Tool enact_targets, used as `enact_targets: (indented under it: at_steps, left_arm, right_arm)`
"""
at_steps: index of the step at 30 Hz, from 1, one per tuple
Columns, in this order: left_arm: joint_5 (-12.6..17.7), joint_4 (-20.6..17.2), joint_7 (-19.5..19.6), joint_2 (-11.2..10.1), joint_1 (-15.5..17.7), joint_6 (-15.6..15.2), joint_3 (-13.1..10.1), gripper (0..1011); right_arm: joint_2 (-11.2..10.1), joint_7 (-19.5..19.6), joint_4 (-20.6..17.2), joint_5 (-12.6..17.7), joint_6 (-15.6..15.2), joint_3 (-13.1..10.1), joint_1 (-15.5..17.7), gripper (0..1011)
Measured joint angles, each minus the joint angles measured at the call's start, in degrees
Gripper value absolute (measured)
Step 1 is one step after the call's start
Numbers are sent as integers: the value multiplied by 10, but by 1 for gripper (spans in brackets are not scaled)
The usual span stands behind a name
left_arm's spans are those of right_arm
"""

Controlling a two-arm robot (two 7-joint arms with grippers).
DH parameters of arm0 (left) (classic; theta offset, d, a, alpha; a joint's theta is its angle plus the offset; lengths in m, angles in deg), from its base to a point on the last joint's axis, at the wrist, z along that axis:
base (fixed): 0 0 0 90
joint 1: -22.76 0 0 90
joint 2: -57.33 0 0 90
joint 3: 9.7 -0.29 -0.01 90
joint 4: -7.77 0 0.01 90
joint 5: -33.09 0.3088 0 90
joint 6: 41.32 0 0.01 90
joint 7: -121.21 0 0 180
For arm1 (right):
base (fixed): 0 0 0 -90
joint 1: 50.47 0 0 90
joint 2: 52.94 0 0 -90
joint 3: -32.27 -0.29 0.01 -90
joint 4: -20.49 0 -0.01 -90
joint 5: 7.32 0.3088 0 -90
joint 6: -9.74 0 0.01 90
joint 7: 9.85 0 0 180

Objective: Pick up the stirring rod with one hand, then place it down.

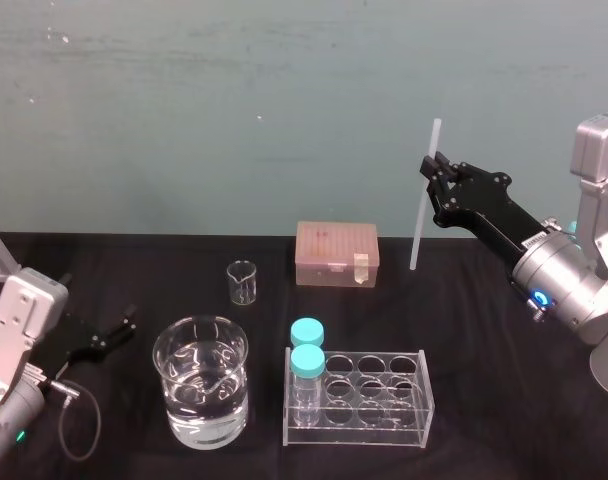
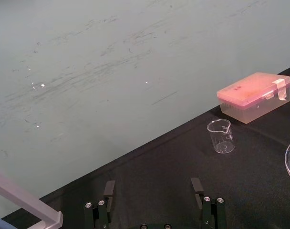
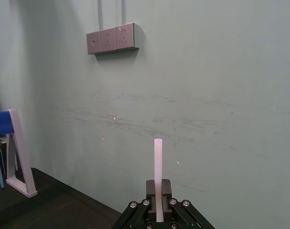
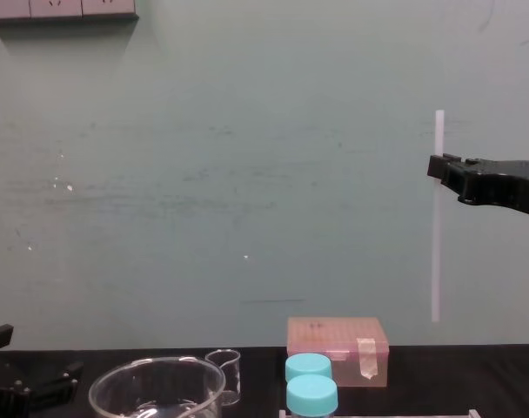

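Inventory, table (image 1: 484,330) with black cover, set against a teal wall (image 1: 234,100):

1. Large glass beaker (image 1: 201,392), part-filled with clear water.
2. Small glass beaker (image 1: 242,282), empty, upright, at 1 o'clock from item 1, well apart.
3. Clear plastic rack (image 1: 359,432), several wells, at 3 o'clock from item 1.
4. Two blue-capped jars (image 1: 307,335) (image 1: 307,362), in the rack's 9 o'clock column, one behind the other.
5. Pink lidded box (image 1: 336,254), shut, at 12 o'clock from the rack.
6. Grey socket panel (image 3: 110,39), high on the wall.
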Motion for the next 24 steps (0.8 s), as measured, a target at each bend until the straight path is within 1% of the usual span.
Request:
enact_targets:
  at_steps: [15,17,18,20,22,24]
  left_arm:
    - [0,0,0,0,0,0,0,1005]
    - [0,0,0,0,0,0,0,1005]
    - [0,0,0,0,0,0,0,1005]
    - [0,0,0,0,0,0,0,1005]
    - [0,0,0,0,0,0,0,1005]
    - [0,0,0,0,0,0,0,1005]
  right_arm:
    - [0,0,0,0,0,0,0,75]
    - [1,-11,3,3,1,-3,-3,75]
    - [2,-26,6,12,2,-6,-6,75]
    - [2,-41,6,22,1,-10,-7,75]
    - [0,-56,-2,36,-5,-17,-2,75]
    - [-2,-63,-11,46,-12,-24,5,75]
